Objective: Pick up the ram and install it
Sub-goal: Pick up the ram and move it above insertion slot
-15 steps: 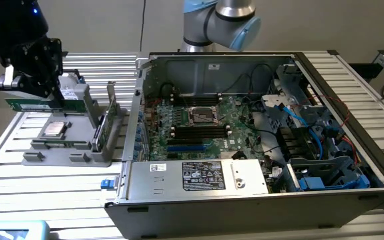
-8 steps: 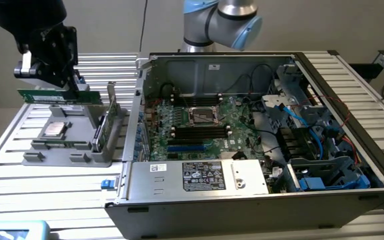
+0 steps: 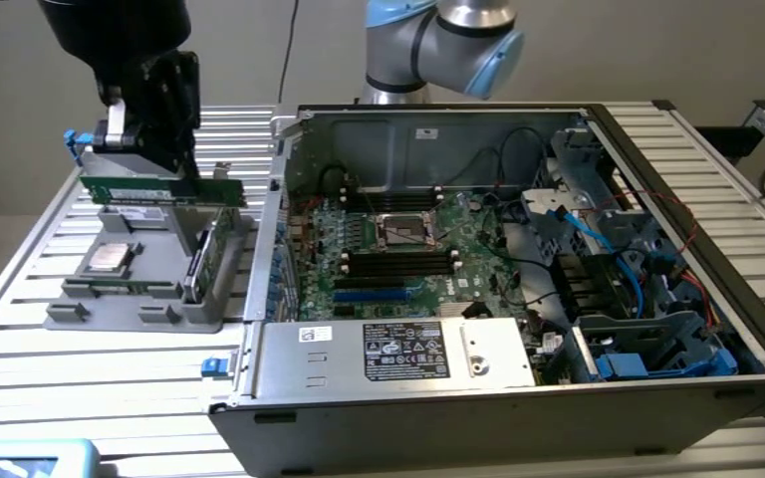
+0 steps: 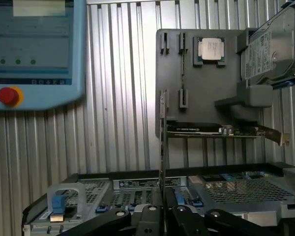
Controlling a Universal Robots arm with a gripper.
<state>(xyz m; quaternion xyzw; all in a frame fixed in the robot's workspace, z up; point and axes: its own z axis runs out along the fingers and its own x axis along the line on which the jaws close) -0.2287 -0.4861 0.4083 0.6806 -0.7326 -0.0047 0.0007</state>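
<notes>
Two containers sit on the slatted table (image 3: 37, 299) in the exterior view: a grey tray (image 3: 91, 314) on the exterior view's left and an open computer case (image 3: 422, 124) just beside it on the right. The tray holds a square processor chip (image 3: 111, 257) lying flat and an expansion card (image 3: 200, 264) standing on edge. The case holds the motherboard (image 3: 382, 239) with its black slots (image 3: 396, 264) lying bare, plus a labelled power supply (image 3: 396, 354) along its near wall. The gripper (image 3: 176, 177) hangs over the far end of the tray, fingers clamped on the ram (image 3: 163, 191) — a green stick held level, clear of the tray and just short of the case's side. In the wrist view the ram (image 4: 162, 142) shows edge-on as a thin line running out from the gripper (image 4: 162, 216), pinched between the closed fingers. Beyond it the tray (image 4: 206, 88) carries the chip (image 4: 210, 49), a silver hard drive (image 4: 270, 46) and the expansion card (image 4: 211, 129) — while a blue control pendant (image 4: 34, 49) with a red button (image 4: 9, 96) lies off to the side, and the case's edge (image 4: 137, 189) lies close under the gripper.
</notes>
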